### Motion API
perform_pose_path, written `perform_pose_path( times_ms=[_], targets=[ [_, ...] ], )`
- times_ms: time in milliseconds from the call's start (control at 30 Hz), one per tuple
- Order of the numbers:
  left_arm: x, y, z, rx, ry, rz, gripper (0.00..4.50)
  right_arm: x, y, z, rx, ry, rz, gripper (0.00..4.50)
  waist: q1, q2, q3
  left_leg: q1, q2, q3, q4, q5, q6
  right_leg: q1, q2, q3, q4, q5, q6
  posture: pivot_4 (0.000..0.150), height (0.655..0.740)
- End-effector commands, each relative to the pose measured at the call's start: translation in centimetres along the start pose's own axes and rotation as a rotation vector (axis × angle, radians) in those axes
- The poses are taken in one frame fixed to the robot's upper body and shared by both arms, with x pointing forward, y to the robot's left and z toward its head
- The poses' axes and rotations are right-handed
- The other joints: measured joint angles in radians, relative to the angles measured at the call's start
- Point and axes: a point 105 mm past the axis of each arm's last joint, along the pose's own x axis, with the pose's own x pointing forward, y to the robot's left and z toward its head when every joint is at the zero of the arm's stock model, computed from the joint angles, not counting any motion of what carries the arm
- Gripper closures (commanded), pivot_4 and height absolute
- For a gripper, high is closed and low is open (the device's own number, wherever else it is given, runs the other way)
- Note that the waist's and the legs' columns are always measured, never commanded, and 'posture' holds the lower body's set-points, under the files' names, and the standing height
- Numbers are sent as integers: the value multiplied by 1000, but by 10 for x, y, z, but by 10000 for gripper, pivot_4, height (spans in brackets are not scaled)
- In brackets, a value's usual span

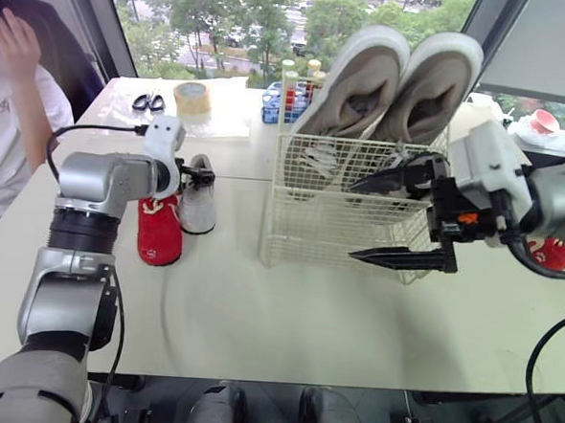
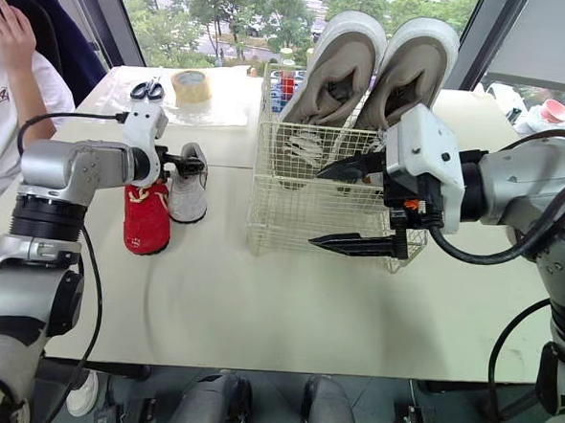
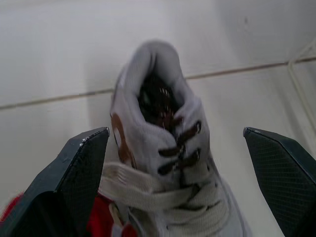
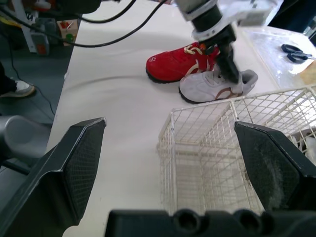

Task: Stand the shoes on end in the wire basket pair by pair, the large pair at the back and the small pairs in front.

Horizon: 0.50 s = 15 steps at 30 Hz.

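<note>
A large grey pair of shoes (image 1: 359, 82) stands on end, soles outward, at the back of the white wire basket (image 1: 301, 227). Left of the basket, a small white shoe (image 1: 198, 204) lies beside a small red shoe (image 1: 159, 228) on the table. My left gripper (image 1: 201, 176) hovers open just over the white shoe (image 3: 163, 148), one finger (image 3: 74, 182) on each side of its heel end. My right gripper (image 1: 359, 223) is open in front of the basket's right half, holding nothing. Another red shoe (image 1: 555, 252) lies partly hidden behind my right arm.
Scissors (image 1: 148, 101) and a tape roll (image 1: 192, 98) lie at the table's far left. A blue rack of bottles (image 1: 282, 101) stands behind the basket. A person (image 1: 6, 108) sits at the left edge. A pink cup (image 1: 544, 120) is far right.
</note>
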Motion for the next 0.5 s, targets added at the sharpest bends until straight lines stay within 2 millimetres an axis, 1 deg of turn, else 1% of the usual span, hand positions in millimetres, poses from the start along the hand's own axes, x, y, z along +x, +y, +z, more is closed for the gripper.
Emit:
perform_pose_path(
  times_ms=[33, 167, 233, 267, 367, 433, 500],
  targets=[
    [3, 3, -4, 14, 20, 8, 0, -4, 2, 12, -44, -34, -39, 131, 1, 0, 0, 0, 0, 0, 0, 0, 0, 0, 0, 0, 0, 0, 0, 1500, 7400],
    [11, 0, -18, -18, 70, -11, 0, -4, 2, 13, -45, -36, -59, 131, 0, 0, 0, 0, 0, 0, 0, -1, 1, 0, 0, 0, 0, 0, 0, 1500, 7400],
    [15, 0, -23, -24, 86, -15, 5532, -5, 1, 13, -48, -39, -66, 0, 0, 0, 0, 0, 0, 0, 0, -1, 2, 0, 0, 0, 0, 0, 0, 1500, 7400],
    [16, 0, -25, -29, 90, -17, 8904, -5, 1, 14, -49, -40, -68, 0, 0, 0, 0, 0, 0, 0, 0, -2, 3, 0, 0, 0, 0, 0, 0, 1500, 7400],
    [18, -1, -24, -43, 80, -27, 22865, -5, -1, 13, -51, -41, -78, 0, 0, 0, -1, 1, 0, 0, 0, -2, 4, 0, 0, 0, 1, 0, 0, 1500, 7400],
    [18, -1, -21, -45, 71, -28, 33307, -4, -2, 13, -52, -41, -81, 0, 2, 0, -1, 1, 0, 0, 0, -3, 5, 1, 0, 0, 1, 0, 0, 1500, 7400],
    [15, -1, -11, -43, 25, -37, 41809, -4, -4, 13, -53, -42, -84, 0, 2, 0, -1, 1, 0, 0, 1, -3, 5, 1, -1, 0, 0, 0, 0, 1500, 7400]
  ],
)
